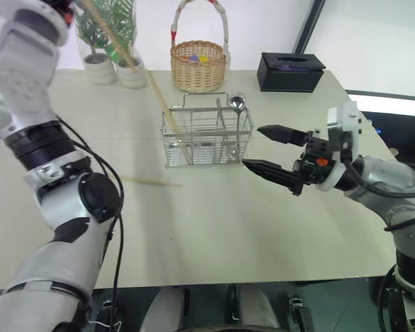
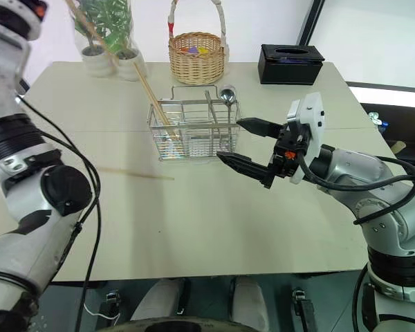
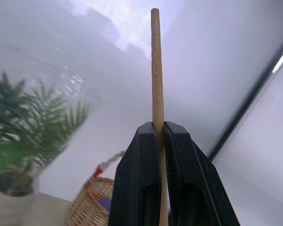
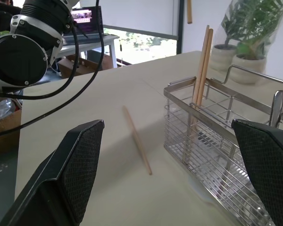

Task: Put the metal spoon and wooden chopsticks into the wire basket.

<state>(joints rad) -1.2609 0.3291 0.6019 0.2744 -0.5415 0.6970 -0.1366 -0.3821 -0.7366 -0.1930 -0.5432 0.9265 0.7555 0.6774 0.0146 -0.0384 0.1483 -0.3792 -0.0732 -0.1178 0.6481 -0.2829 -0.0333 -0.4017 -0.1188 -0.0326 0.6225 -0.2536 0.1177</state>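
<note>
The wire basket [image 1: 207,142] stands mid-table. The metal spoon [image 1: 236,104] stands in its right end, bowl up. Two wooden chopsticks [image 1: 167,111] lean in its left end, tops tilted away to the left. Another chopstick [image 1: 152,182] lies flat on the table, left of the basket and nearer to me. My left gripper [image 3: 159,126] is raised high at the left, shut on one chopstick [image 3: 155,70], which also shows slanting before the plants [image 1: 105,29]. My right gripper [image 1: 252,146] hangs open just right of the basket, with nothing between its fingers.
A round wicker basket [image 1: 198,66] with a hoop handle stands behind the wire one. A black tissue box [image 1: 290,71] sits at the back right, and two potted plants [image 1: 114,48] at the back left. The table's [image 1: 214,235] near half is bare.
</note>
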